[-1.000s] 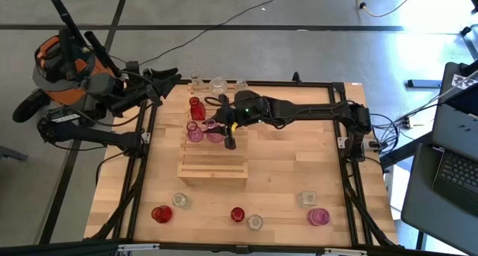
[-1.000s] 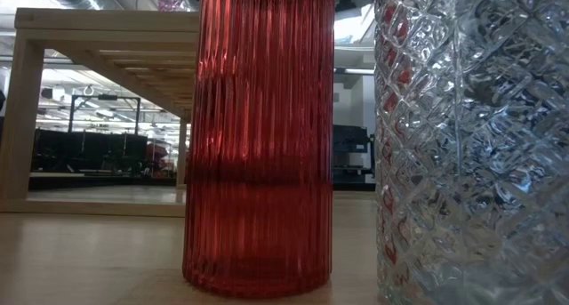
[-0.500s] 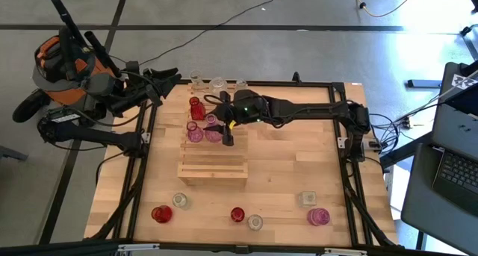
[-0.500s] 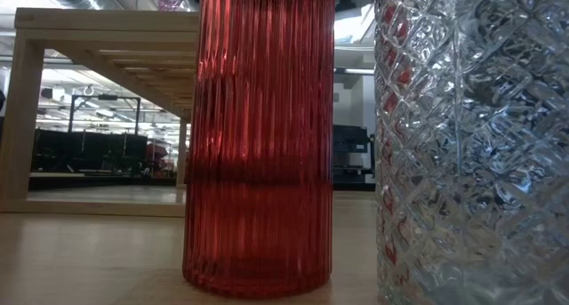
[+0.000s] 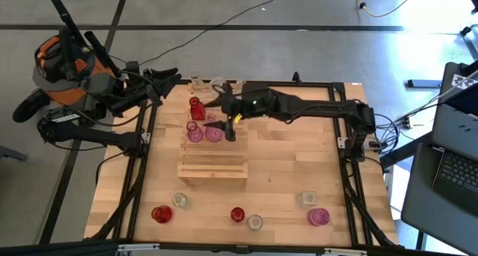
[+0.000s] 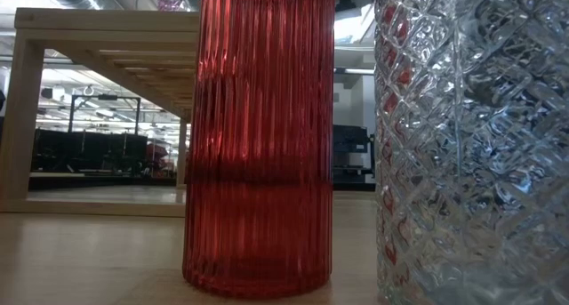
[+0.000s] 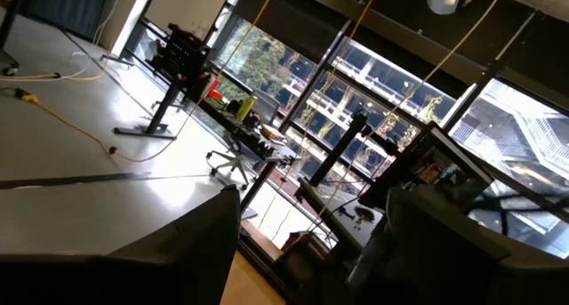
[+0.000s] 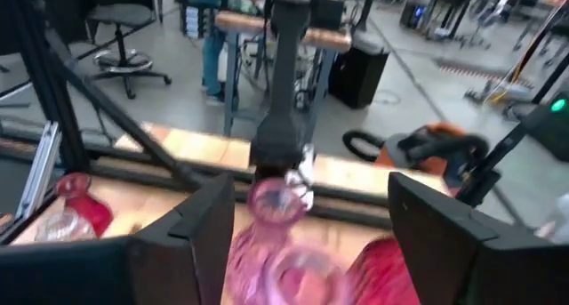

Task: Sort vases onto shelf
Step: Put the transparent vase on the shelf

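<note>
Presently: right gripper jaws apart, holding nothing, above pink vases | left gripper jaws wide, off-worktop.

Several vases stand on the shelf; others line the table's front edge.
</note>
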